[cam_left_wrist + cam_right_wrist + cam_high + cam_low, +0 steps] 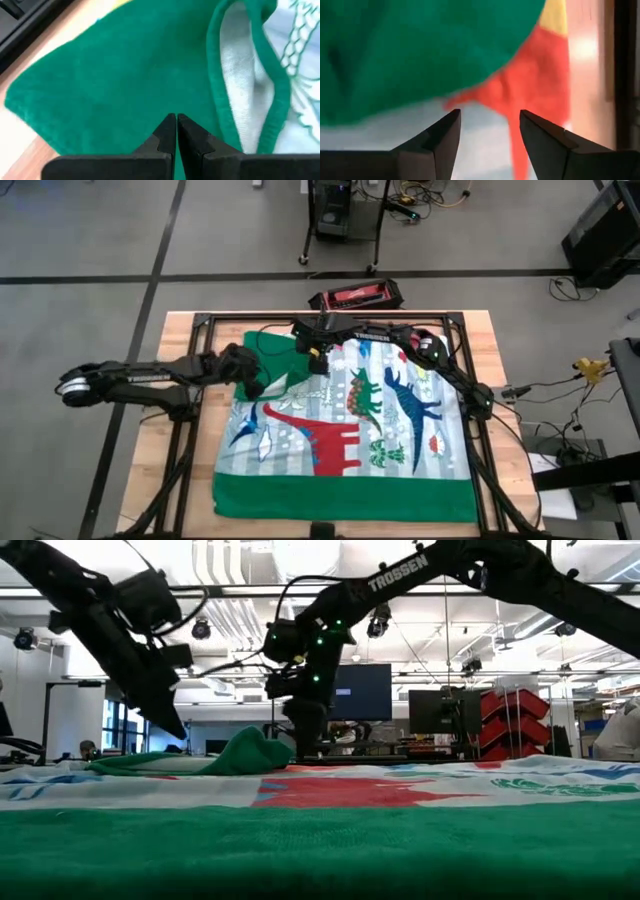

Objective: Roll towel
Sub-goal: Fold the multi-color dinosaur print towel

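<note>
1. The towel (345,435) is lying spread across the wooden desk (170,370), its striped dinosaur face turned up and its green border running along the near edge.
2. The far left corner of the towel is sitting folded over onto the printed face, showing the solid green back as a raised hump (245,752) in the low view.
3. The left gripper (262,388) is hovering just over that folded green flap; in its wrist view its fingers (165,137) are pressing together with nothing between them, above the green cloth and a curled hem showing the pale underside.
4. The right gripper (316,360) is hanging at the far edge of the towel, near the folded flap, with the right arm reaching in from the far right side of the desk.
5. In the right wrist view its fingers (442,137) are standing apart with nothing between them, pointing down at a red dinosaur print and the edge of the green fold.
6. A red and black case (357,296) is lying on the floor beyond the desk.
</note>
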